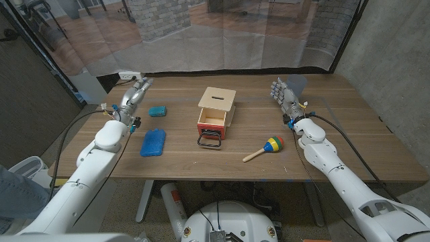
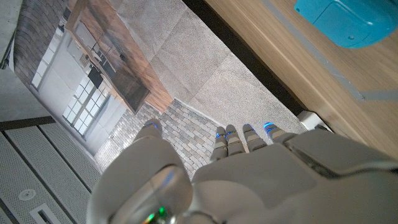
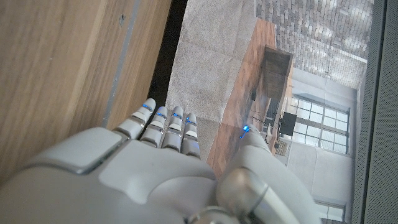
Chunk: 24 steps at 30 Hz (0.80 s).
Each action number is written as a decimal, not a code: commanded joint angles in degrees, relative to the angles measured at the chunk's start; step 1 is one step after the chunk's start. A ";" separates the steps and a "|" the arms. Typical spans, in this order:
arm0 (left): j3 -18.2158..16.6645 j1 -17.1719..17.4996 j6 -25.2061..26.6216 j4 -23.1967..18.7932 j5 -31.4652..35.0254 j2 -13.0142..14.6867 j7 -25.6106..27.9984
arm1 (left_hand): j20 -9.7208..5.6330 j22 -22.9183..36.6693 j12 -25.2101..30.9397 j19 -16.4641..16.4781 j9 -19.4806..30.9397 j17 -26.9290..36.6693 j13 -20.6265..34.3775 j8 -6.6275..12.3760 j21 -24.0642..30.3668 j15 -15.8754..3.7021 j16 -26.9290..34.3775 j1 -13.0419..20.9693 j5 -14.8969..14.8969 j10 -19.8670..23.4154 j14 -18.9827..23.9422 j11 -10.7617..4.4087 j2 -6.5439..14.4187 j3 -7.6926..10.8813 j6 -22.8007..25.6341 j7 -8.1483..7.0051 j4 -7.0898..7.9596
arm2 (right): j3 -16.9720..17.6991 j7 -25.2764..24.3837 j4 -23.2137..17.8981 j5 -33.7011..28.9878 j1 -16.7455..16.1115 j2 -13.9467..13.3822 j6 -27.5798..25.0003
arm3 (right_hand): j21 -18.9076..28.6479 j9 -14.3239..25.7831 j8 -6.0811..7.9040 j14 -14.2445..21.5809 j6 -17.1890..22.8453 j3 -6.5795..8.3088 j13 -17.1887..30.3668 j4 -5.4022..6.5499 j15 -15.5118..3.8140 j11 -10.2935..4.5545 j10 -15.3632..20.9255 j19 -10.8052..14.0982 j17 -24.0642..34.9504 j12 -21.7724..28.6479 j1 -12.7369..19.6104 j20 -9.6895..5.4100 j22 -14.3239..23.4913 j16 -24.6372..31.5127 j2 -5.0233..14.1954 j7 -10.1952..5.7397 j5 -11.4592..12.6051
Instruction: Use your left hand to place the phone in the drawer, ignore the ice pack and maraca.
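**Entry: phone-to-drawer task, step one not yet begun**

Left robot hand [image 1: 136,94]: held over the far left of the tabletop [image 1: 322,134], fingers extended and apart, nothing gripped. In the left wrist view the fingers [image 2: 231,140] are seen reaching past the tabletop's far edge.

Right robot hand [image 1: 283,96]: held over the far right side, fingers straight, nothing gripped. No part in the task is assigned to it.

Phone [image 1: 153,142]: the flat blue slab on the left, nearer the front edge, is judged to be the phone, though this cannot be settled from the pictures. It lies well apart from both hands and is untouched.

Ice pack [image 1: 157,111]: the smaller, thicker teal block, just beside the left robot hand, is taken for this. To be ignored.

Box [image 1: 216,107]: a wooden box with a slotted top at the tabletop's middle. Its red-fronted drawer [image 1: 211,122] faces the robot and appears to be open, with a black handle [image 1: 209,140] at the front.

Maraca [image 1: 265,148]: lies to the right of the box. To be ignored.

Step in hand: the approach; nothing is grasped yet.

Next move, as judged: the left robot hand must be drawn back past the teal block and lowered onto the flat slab. A thin, low object is likely to call for an edge pinch.
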 commanded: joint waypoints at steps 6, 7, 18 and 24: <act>1.35 -0.08 -0.30 -0.15 9.47 1.27 6.69 | -2.40 0.30 0.50 0.81 0.26 0.19 0.19 0.24 0.37 -0.44 0.74 1.05 0.05 1.08 1.11 -0.45 -0.01 0.03 1.01 -0.31 -0.60 | -0.15 0.12 0.45 0.15 0.17 0.33 0.15 | -0.12 0.14 0.12 -0.10 0.42 0.02 0.29 -0.34 -0.30 0.21 0.41 0.00 0.32 -0.14 0.38 -0.19 0.18 0.05 0.49 -0.24 -0.02; 1.42 -0.05 -0.19 -0.25 10.03 1.34 7.13 | -2.38 0.30 0.51 0.89 0.26 0.19 0.20 0.25 0.39 -0.47 0.74 1.11 0.07 1.18 1.17 -0.53 -0.01 0.03 1.08 -0.37 -0.64 | -0.18 0.08 0.51 0.10 0.20 0.38 0.15 | -0.13 0.14 0.12 -0.10 0.43 0.02 0.29 -0.34 -0.30 0.22 0.45 -0.01 0.32 -0.13 0.38 -0.21 0.18 0.05 0.49 -0.25 -0.02; 2.15 0.02 0.16 -0.36 15.13 2.64 10.38 | -2.71 0.28 0.56 1.53 0.28 0.20 0.20 0.34 0.52 -0.67 0.76 1.77 0.34 1.88 1.90 -0.67 -0.01 0.05 1.91 -0.59 -1.02 | -0.36 -0.47 -0.10 -0.28 -0.01 0.36 -0.24 | -0.12 0.14 0.09 -0.07 0.41 -0.01 0.30 -0.38 -0.25 0.37 0.48 -0.04 0.32 -0.14 0.37 -0.30 0.18 0.08 0.52 -0.26 -0.03; 2.79 -0.34 1.00 -0.30 17.71 3.62 11.48 | -2.61 0.25 0.72 2.11 0.30 0.22 0.21 0.37 0.62 -1.13 0.84 2.26 0.59 2.80 2.63 -1.22 -0.07 0.05 2.47 -0.80 -1.32 | -0.25 -0.98 -1.11 -0.29 -0.40 0.04 -0.70 | -0.11 0.14 0.08 -0.10 0.40 -0.04 0.30 -0.40 -0.27 0.26 0.48 -0.05 0.32 -0.16 0.36 -0.31 0.18 0.07 0.54 -0.22 -0.03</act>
